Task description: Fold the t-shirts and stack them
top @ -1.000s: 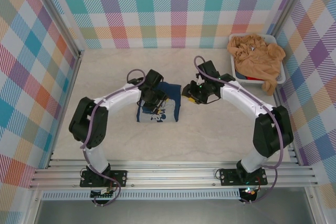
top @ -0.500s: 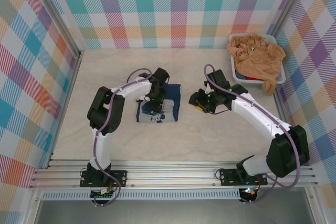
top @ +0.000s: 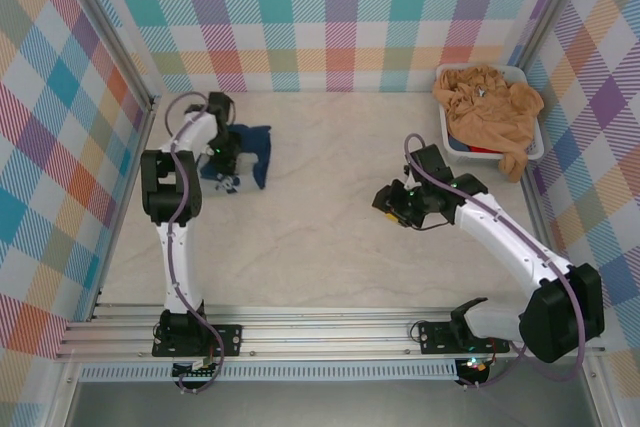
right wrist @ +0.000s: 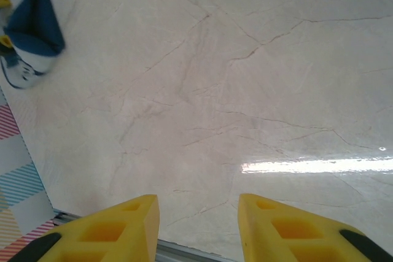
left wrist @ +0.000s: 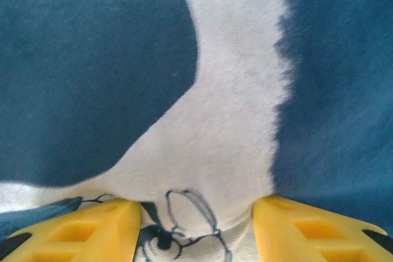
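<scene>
The dark navy t-shirt (top: 250, 152) with its white print lies bunched at the far left of the table, close to the left wall. My left gripper (top: 222, 155) is part open, pressing down on it. In the left wrist view a fold of the printed white cloth (left wrist: 221, 151) fills the gap between the yellow fingers of the left gripper (left wrist: 196, 225). The tan-orange t-shirts (top: 488, 107) are heaped in the white tub (top: 522, 74) at the back right. My right gripper (top: 388, 203) hovers open over bare table right of centre, its jaws (right wrist: 198, 225) holding nothing. The navy t-shirt (right wrist: 34, 23) sits in that view's upper left corner.
Checkered walls close in the table on the left, back and right. A red item (top: 486, 150) shows at the tub's near edge under the tan cloth. The aluminium rail (top: 330, 332) runs along the near edge.
The left arm has swung the navy t-shirt from the table's middle to the far left back. The right gripper has drawn back to the right and slightly nearer.
</scene>
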Tool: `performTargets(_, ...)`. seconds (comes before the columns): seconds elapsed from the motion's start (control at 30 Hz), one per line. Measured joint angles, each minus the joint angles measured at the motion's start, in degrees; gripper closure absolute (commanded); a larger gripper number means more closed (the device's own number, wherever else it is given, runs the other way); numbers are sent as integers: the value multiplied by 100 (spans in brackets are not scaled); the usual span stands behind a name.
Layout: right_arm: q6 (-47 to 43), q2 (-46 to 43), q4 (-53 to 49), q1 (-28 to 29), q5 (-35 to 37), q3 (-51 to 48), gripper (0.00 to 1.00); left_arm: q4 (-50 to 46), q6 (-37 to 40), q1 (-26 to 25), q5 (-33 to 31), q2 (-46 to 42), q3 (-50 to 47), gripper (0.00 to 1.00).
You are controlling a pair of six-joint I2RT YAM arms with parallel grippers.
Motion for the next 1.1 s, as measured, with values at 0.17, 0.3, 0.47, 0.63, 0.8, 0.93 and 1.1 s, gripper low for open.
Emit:
performTargets(0.17,153,-256,-37,-70,61,-358,61,-42,929,752,-9,920,1574,51)
performTargets(0.3,214,-476,-160,-129,109,-496,61,-98,1134,1095,-15,1303,2240,52)
performTargets(0.47,299,-684,-278,-173,153,-560,60,-7,1287,1263,76,1602,2732,47)
performTargets(0.63,275,-706,-293,-201,197,-564,52,83,1578,1239,157,1593,2734,34)
performTargets(0.8,-66,-603,-334,-334,337,-321,41,560,1851,1106,153,977,1794,31)
performTargets(0.93,-514,-120,-396,-428,393,603,0,850,1926,957,151,-111,658,9)
performTargets(1.1,-1019,-72,-234,-577,756,1309,0,1884,2428,535,188,-2750,-1292,0)
